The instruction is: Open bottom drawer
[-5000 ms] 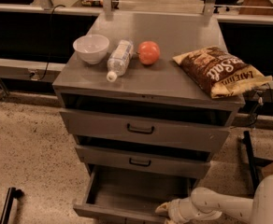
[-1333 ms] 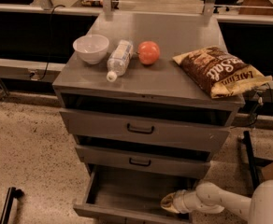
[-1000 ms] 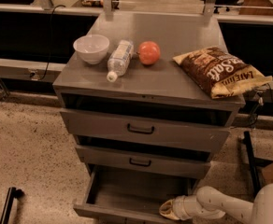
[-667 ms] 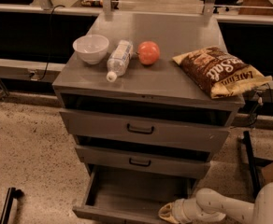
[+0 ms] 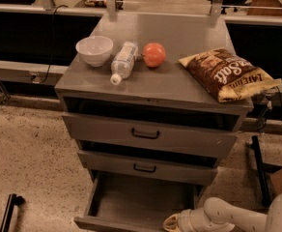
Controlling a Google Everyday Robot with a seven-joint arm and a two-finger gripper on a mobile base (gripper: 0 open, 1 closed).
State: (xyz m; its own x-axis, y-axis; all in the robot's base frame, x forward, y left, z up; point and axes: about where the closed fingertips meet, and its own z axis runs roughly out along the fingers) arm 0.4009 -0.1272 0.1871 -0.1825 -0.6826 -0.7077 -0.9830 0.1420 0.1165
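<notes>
At the bottom edge of the view the hand (image 5: 172,223) sits at the right front corner of the bottom drawer (image 5: 141,199), with its pale arm (image 5: 228,215) running off to the right. The hand is together.

The bottom drawer is pulled well out from under the other two, and its plain grey inside shows. Above it the middle drawer (image 5: 146,167) and the taller top drawer (image 5: 146,134) each stand slightly out, with a dark gap over each front.

On the bench (image 5: 179,83) lie, from left to right, a white bowl (image 5: 94,50), a clear bottle (image 5: 122,61) on its side with its cap toward the front, a red fruit (image 5: 154,54), and a brown chip bag (image 5: 225,74) overhanging the right edge.
</notes>
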